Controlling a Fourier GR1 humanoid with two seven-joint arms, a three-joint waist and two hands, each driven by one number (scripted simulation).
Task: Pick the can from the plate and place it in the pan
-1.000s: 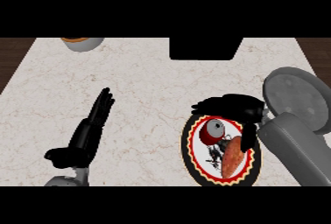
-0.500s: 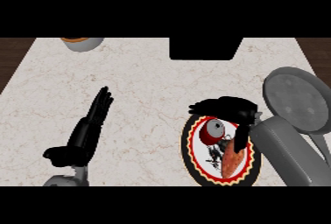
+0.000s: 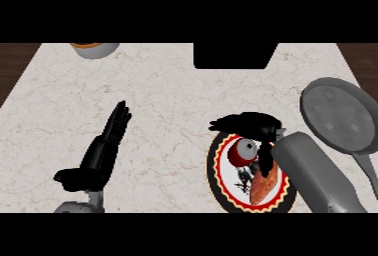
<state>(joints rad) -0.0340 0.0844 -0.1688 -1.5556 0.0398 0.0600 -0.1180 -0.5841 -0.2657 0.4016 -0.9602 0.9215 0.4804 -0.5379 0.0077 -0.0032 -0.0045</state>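
Fingers [image 3: 247,121] of R hand [image 3: 255,131] stretched out to L over top of plate [image 3: 218,175], thumb apart, pointing down; a red round patch w/ white centre showed just below them, likely can [image 3: 240,155], partly hidden. Couldn't tell if clamped on can or just over it. Grey R forearm [image 3: 314,175] ran from lower R edge up to hand, covering plate's R rim. Plate dark w/ red-and-yellow scalloped rim, orange-brown item [image 3: 266,187] on its lower part.

Fingers [image 3: 118,117] of L hand [image 3: 100,155] straight, together, pointing up-view, flat near counter [image 3: 162,100], touching nothing. Thumb [image 3: 66,177] stuck out to L near wrist. L hand well apart from plate, at lower L.

Pan [image 3: 341,120] grey, round, at R edge, handle [image 3: 367,170] running down-view beside R forearm; nothing seen inside. Pan near plate, not touching. Plant pot at top L edge, orange rim, cut by frame. Black block [image 3: 232,55] at top centre of counter.
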